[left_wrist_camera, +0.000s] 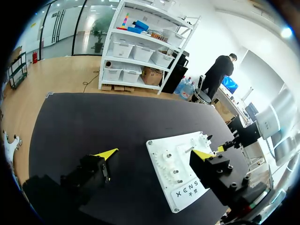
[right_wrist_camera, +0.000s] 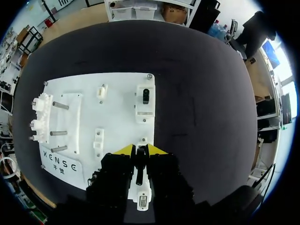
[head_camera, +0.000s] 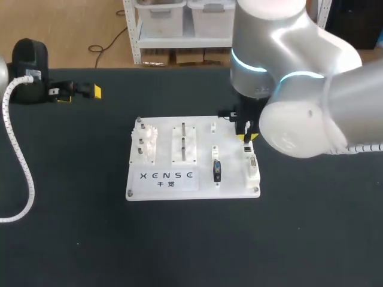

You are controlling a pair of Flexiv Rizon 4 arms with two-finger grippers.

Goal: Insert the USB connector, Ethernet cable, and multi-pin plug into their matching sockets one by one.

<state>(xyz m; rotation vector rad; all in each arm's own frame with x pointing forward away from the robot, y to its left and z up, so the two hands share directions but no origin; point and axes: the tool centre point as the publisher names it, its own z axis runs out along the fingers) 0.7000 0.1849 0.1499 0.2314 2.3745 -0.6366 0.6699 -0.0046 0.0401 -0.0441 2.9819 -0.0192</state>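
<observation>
A white board (head_camera: 230, 179) lies in the middle of a black bench (head_camera: 72, 209). The right arm comes in from the right, and its hand (head_camera: 246, 133) hangs over the board's far right corner. In the right wrist view this hand (right_wrist_camera: 140, 150) is closed on a small dark plug (right_wrist_camera: 139, 164), with a yellow tip on either side of it. I cannot tell which kind of plug it is. A white socket block (right_wrist_camera: 143, 199) sits directly under the hand, along the board's right edge (head_camera: 252, 167).

Just left of that block, a black connector (head_camera: 216, 170) stands in a second white block near the board's front. In the right wrist view it lies just left of the hand (right_wrist_camera: 146, 96).

The left hand (head_camera: 79, 94) is at the bench's far left corner, well apart from the board. Its fingers are spread wide and hold nothing (left_wrist_camera: 154, 154).
</observation>
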